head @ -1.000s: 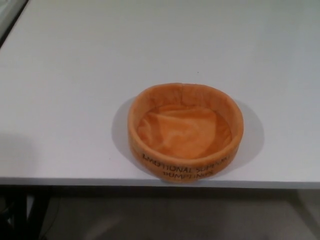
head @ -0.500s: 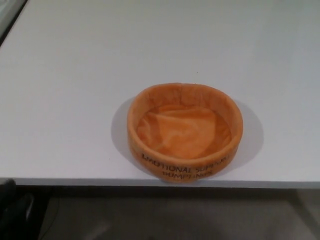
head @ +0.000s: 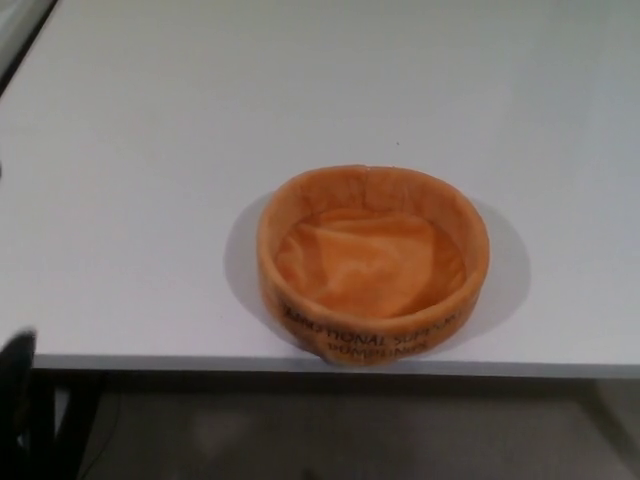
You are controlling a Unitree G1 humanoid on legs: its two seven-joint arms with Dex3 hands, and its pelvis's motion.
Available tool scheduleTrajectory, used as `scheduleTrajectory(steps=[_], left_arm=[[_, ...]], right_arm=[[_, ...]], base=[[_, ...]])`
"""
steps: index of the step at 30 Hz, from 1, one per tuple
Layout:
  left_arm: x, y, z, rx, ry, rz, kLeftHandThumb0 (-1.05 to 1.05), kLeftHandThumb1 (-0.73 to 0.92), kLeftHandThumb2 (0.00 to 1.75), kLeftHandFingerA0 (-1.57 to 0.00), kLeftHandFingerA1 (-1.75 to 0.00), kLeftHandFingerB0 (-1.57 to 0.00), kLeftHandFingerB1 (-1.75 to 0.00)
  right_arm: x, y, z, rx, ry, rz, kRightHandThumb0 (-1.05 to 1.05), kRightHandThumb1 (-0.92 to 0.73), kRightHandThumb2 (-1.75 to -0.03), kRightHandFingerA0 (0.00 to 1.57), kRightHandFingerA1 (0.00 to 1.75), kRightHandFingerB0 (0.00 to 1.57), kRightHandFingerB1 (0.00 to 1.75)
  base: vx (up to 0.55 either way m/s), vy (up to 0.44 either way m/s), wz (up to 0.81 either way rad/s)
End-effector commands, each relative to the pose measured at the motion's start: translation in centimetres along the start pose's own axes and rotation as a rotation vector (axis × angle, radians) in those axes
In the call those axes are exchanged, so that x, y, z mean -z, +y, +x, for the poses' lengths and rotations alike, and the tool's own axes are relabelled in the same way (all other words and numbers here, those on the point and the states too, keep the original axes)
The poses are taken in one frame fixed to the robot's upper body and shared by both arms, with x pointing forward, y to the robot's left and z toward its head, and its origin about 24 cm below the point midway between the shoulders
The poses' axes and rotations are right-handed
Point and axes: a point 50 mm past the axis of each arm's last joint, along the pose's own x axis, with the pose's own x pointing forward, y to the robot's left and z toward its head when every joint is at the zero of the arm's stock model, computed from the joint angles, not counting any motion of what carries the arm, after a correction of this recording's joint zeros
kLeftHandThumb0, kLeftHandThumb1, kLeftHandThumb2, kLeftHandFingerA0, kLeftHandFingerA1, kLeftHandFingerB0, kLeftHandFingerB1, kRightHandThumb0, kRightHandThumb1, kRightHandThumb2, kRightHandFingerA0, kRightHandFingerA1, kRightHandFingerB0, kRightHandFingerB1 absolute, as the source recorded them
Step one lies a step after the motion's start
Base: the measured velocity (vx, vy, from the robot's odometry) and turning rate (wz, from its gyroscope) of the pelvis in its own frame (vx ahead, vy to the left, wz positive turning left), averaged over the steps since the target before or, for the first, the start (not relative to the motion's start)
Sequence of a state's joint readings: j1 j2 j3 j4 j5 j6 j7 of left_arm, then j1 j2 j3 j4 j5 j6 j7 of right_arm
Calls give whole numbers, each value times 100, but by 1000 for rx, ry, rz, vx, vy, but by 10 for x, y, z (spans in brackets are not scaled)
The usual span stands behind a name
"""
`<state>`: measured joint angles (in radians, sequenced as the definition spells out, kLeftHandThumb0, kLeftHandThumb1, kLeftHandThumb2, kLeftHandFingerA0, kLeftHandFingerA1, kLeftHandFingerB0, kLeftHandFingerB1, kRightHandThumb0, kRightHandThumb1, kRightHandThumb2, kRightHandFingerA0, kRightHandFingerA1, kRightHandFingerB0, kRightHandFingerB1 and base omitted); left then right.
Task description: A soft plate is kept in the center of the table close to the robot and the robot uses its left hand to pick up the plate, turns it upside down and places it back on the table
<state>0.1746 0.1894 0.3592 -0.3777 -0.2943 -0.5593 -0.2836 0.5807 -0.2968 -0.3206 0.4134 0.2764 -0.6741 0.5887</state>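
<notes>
Noticing, at the far lower left, a dark blur reaching higher than half a second ago, now lapping against the front edge of the white surface (head: 150, 150); taking it for the left hand (head: 14, 388), only starting its approach. Not managing to tell whether open or closed, with too little showing and too much smear. Moving rightward across bare white and finding nothing else shifting there. Coming next to the orange plate (head: 372, 262), sitting right of centre and close to the near edge, open side up, soft floor sagging in creases, rim standing upright, black lettering (head: 372, 336) running along the near wall. Seeing it drift only a touch in the picture, probably from the head camera swaying and not from any contact. Judging the pick-up as barely beginning: hand well apart from the plate, no grasp, no lift, no turning over yet. Expecting the reach to need travel up and rightward to the plate's left wall, and expecting that soft wall to fold under a pinch. Finding no right hand anywhere in view.
</notes>
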Motion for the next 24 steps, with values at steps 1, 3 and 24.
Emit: scheduleTrajectory(steps=[1, 3, 24], left_arm=[[1, -5, 35, 15, -2, 65, -90, 71, 114, -16, -50, -8, -41], [0, -9, 46, 34, -33, 87, -98, 85, 73, -21, -43, -16, -30], [-2, -75, 154, 269, -133, 264, -98, 92, 69, -26, -38, -23, -28]], right_arm=[[1, -3, 1, 15, -19, -26, -81, -78, -109, 11, 43, 6, 30], [0, -3, 1, 10, -28, -30, -79, -92, -75, 18, 30, 7, 22], [-2, -2, 3, 1, -21, -21, -77, -92, -75, 22, 32, 8, 23]], base=[[0, 0, 0], [0, 0, 0], [0, 0, 0]])
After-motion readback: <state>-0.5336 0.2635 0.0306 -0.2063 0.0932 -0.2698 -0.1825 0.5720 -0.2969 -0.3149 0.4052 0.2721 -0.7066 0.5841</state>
